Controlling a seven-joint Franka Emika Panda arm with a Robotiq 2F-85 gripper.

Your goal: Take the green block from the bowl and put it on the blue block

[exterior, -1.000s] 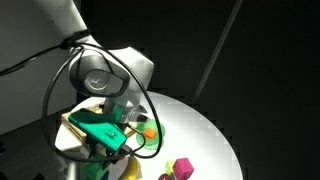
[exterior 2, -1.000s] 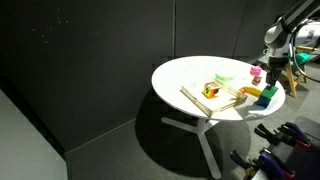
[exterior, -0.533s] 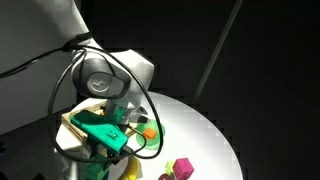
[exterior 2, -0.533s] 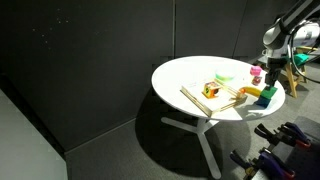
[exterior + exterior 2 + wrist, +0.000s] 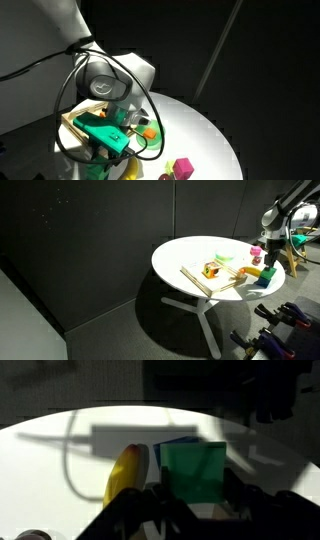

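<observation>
In the wrist view the green block (image 5: 192, 470) sits between my gripper's dark fingers (image 5: 193, 488), which press against its sides. A strip of the blue block (image 5: 180, 442) shows just beyond the green block's far edge. In an exterior view the green block (image 5: 270, 272) is at the table's right edge, right over the blue block (image 5: 263, 280), with my gripper (image 5: 272, 260) coming down on it. The small round green bowl (image 5: 224, 257) stands further back on the table. In the close exterior view the green block shows below my gripper.
A yellow banana-shaped object (image 5: 125, 472) lies right beside the blocks. A magenta cube (image 5: 256, 253) stands near them and also shows in an exterior view (image 5: 183, 167). A square wooden tray (image 5: 205, 280) sits at the front of the round white table (image 5: 185, 255).
The arm has shifted only very slightly. The blocks and the other things stay where they were.
</observation>
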